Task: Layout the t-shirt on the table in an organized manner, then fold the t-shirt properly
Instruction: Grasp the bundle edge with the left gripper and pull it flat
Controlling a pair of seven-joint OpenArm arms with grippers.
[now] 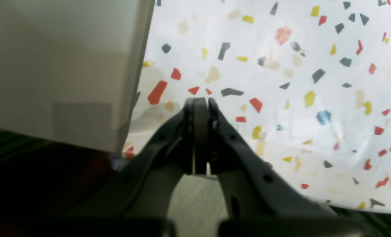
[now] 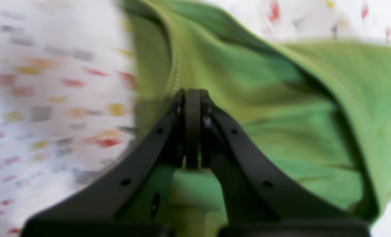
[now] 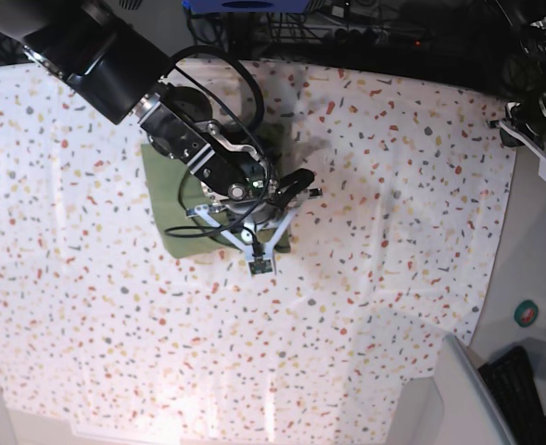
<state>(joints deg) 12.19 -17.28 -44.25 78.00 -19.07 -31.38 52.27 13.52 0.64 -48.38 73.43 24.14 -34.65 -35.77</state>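
The olive-green t-shirt (image 3: 161,211) lies bunched into a compact patch on the speckled table (image 3: 393,213), left of centre, and my right arm (image 3: 208,153) covers most of it. In the blurred right wrist view, the t-shirt (image 2: 281,108) fills the middle and right, with a stitched seam running to the fingertips. My right gripper (image 2: 193,93) is shut on that seam, with the cloth held between its pads. My left gripper (image 1: 200,102) is shut with nothing in it, hovering over bare table cloth (image 1: 297,82) near an edge, far from the shirt.
A plain grey-white surface (image 1: 60,65) fills the left of the left wrist view. In the base view a grey bin (image 3: 476,399) and a keyboard (image 3: 523,389) sit off the table's lower right corner. Cables and dark gear (image 3: 347,28) line the far edge.
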